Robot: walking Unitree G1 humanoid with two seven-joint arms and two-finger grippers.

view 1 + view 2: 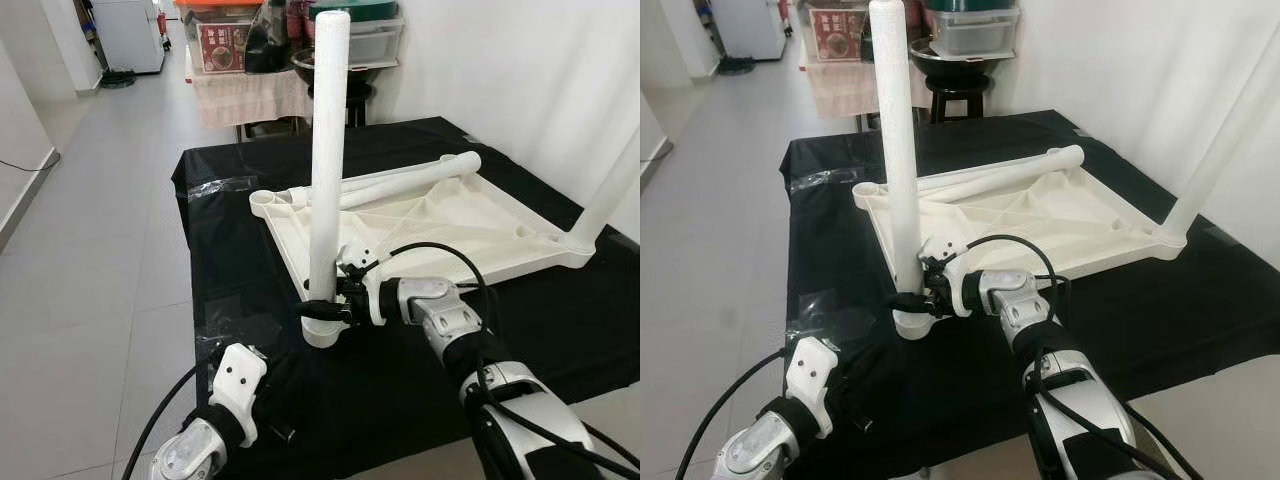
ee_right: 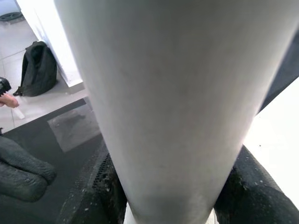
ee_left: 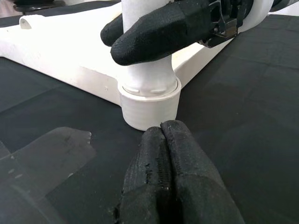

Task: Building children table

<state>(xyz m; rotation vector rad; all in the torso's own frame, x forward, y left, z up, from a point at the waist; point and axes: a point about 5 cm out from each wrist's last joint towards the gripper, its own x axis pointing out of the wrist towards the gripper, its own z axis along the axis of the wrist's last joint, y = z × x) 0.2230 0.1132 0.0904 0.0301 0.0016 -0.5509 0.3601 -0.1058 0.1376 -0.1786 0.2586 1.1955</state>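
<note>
1. A tall white plastic table leg [image 1: 328,150] stands upright in the near corner socket [image 1: 325,331] of the upturned white plastic tabletop [image 1: 440,225], which lies on a black cloth [image 1: 240,280].
2. The right gripper [image 1: 325,310] clamps the leg low down, just above the socket.
3. The left gripper [image 3: 163,158] rests on the cloth just before the socket, fingers pressed together and empty.
4. A second leg [image 1: 400,182] lies across the tabletop; a third [image 1: 605,200] stands at the far right corner.

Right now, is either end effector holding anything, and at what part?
The right end effector clamps the upright white table leg near its base, just above the corner socket. The left end effector is shut, holding nothing.
</note>
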